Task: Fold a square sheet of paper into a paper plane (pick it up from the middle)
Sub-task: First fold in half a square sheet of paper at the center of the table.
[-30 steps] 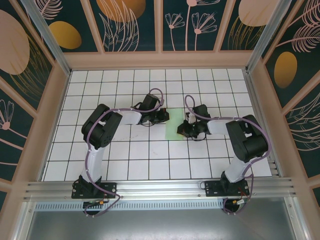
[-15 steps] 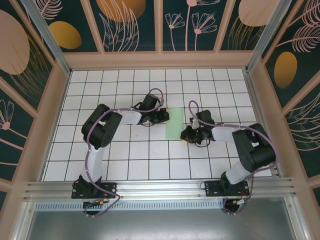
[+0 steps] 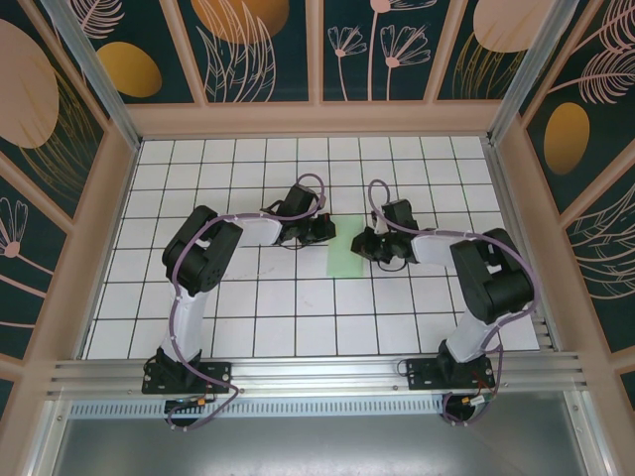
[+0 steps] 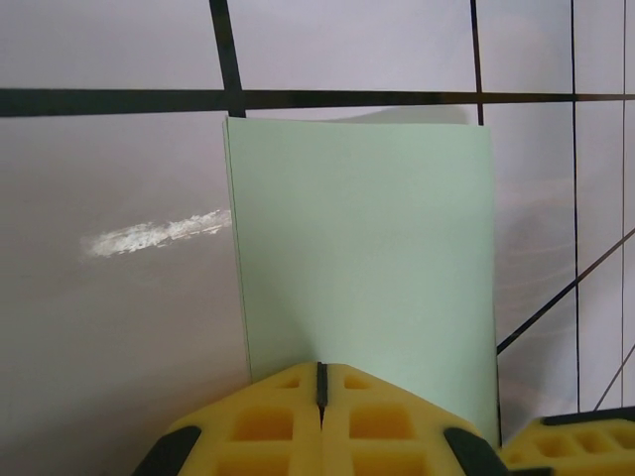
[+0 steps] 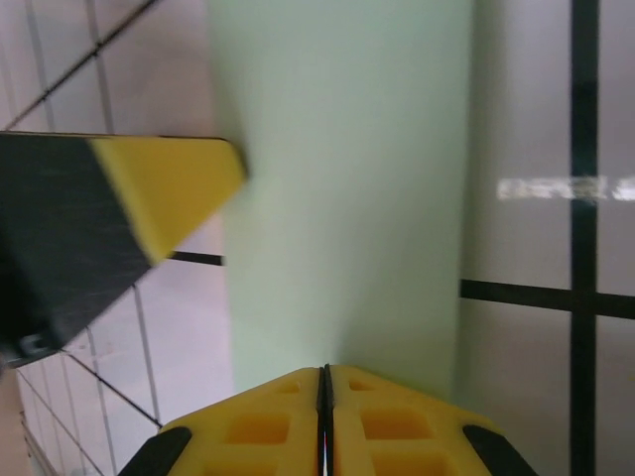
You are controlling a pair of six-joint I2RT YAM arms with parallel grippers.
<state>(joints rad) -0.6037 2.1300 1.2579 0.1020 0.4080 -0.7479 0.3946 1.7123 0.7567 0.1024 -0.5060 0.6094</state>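
Observation:
The square sheet of paper (image 3: 345, 250) lies flat on the white grid table as a narrow pale mint-green rectangle, with a doubled edge along its left side in the left wrist view. My left gripper (image 3: 330, 231) is shut, its yellow tips (image 4: 320, 369) resting on the left edge of the paper (image 4: 362, 238). From the other side my right gripper (image 3: 360, 247) is shut too, with its tips (image 5: 324, 371) set on the paper (image 5: 342, 188). Nothing sits between either pair of jaws. The left gripper's finger (image 5: 169, 188) shows in the right wrist view, beside the strip.
The white tiled table (image 3: 248, 317) is ringed by a wooden frame with patterned walls. An aluminium rail (image 3: 317, 372) carrying both arm bases runs along the near edge. A pale scuff (image 4: 159, 236) marks the tile left of the paper.
The right gripper drew back toward the near right, then came in again onto the paper's right edge, a little farther up. The left arm and the paper stayed put.

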